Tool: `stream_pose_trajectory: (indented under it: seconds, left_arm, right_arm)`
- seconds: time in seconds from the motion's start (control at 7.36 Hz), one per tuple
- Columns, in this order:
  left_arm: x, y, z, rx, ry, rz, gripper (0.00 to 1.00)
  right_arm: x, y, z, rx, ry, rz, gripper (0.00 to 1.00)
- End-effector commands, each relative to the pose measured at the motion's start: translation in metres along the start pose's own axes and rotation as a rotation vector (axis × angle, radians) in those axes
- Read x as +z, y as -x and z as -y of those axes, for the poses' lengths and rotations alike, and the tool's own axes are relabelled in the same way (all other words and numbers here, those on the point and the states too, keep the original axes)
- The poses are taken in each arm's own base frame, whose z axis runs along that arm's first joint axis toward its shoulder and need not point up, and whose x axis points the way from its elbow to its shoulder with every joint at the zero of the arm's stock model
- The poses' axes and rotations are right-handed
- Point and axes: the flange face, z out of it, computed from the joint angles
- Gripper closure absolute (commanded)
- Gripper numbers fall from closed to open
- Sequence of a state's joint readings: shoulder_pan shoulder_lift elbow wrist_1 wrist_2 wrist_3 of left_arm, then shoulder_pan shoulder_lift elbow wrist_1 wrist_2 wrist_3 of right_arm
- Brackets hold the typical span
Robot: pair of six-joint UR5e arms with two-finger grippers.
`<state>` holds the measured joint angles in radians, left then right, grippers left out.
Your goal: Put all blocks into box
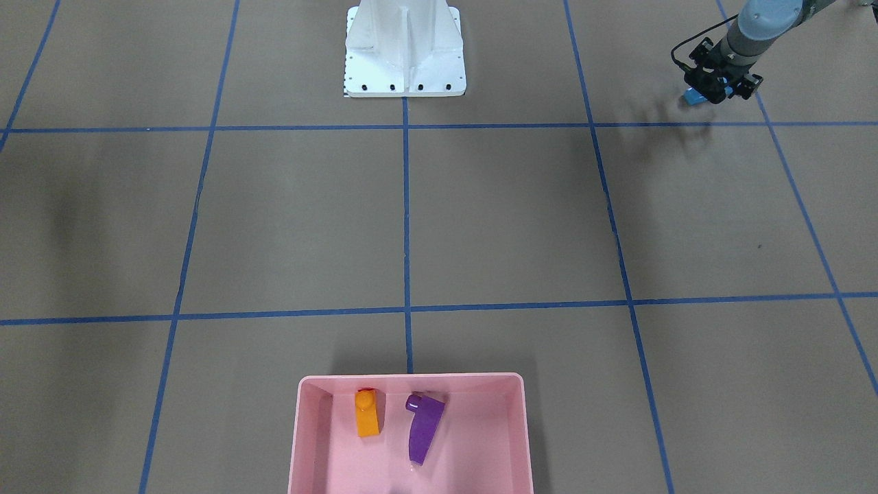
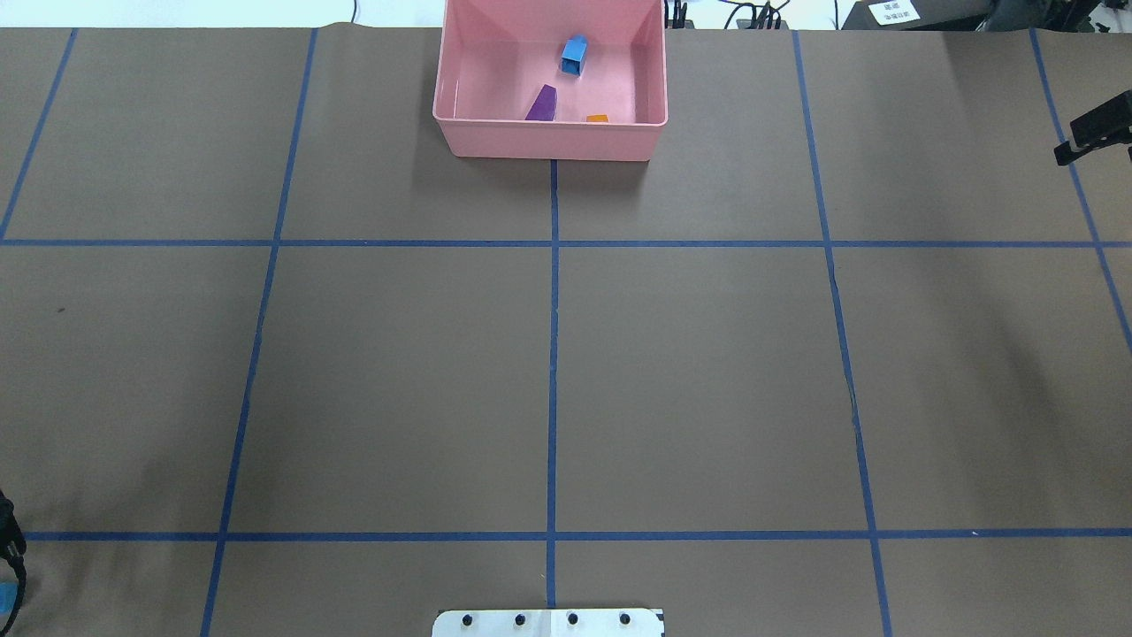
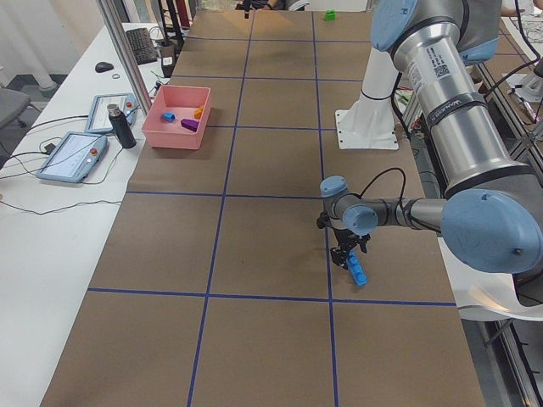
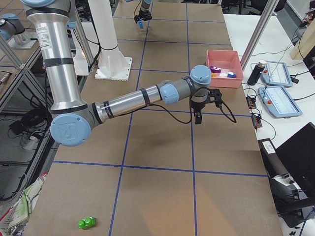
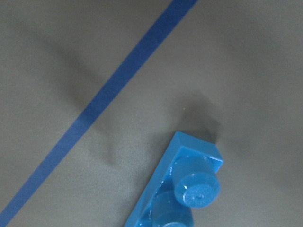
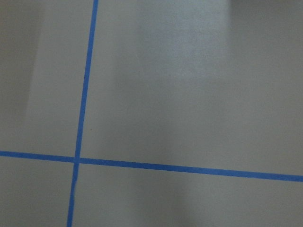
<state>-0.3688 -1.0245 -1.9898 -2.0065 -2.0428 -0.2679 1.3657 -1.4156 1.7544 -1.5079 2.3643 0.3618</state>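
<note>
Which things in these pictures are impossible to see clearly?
Left end effector: front view too small to show whether it grips the long blue block.
Orange block: overhead, mostly behind the box wall.
Small blue block: below the front view's lower edge.
Right end effector: fingers unreadable from the side view.

Tabletop [image 1: 507, 219] was brown with blue grid lines, box [image 1: 295, 439] pink, orange block [image 1: 368, 414], purple block [image 1: 422, 429], blue block [image 5: 184, 189] by the left claw [image 1: 706, 89].

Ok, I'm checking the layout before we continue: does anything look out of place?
Yes: the green block sits alone near the table edge at the robot's right end, far from the pink box. Nothing looks spilled or damaged.
</note>
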Motion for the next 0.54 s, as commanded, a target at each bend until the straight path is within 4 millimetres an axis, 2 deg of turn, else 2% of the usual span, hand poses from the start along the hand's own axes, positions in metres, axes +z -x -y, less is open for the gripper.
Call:
stream_pose_trajectory:
  seconds: [0.0, 0.14, 0.27, 0.41]
  left_arm:
    - [0.008, -0.003, 0.007, -0.006, 0.003, 0.02, 0.0]
    - [0.009, -0.003, 0.007, -0.006, 0.005, 0.021, 0.0]
    - [0.008, -0.003, 0.007, -0.004, 0.002, 0.02, 0.11]
    - [0.007, -0.004, 0.007, 0.003, -0.001, 0.018, 0.52]
  right_arm:
    - [-0.003, -0.035, -0.02, -0.014, 0.006, -0.015, 0.0]
    - [-0.003, -0.043, -0.026, -0.007, 0.008, -0.019, 0.0]
    - [-0.003, -0.048, -0.03, -0.003, 0.011, -0.021, 0.0]
    - [0.0, -0.051, -0.033, -0.021, 0.036, -0.03, 0.0]
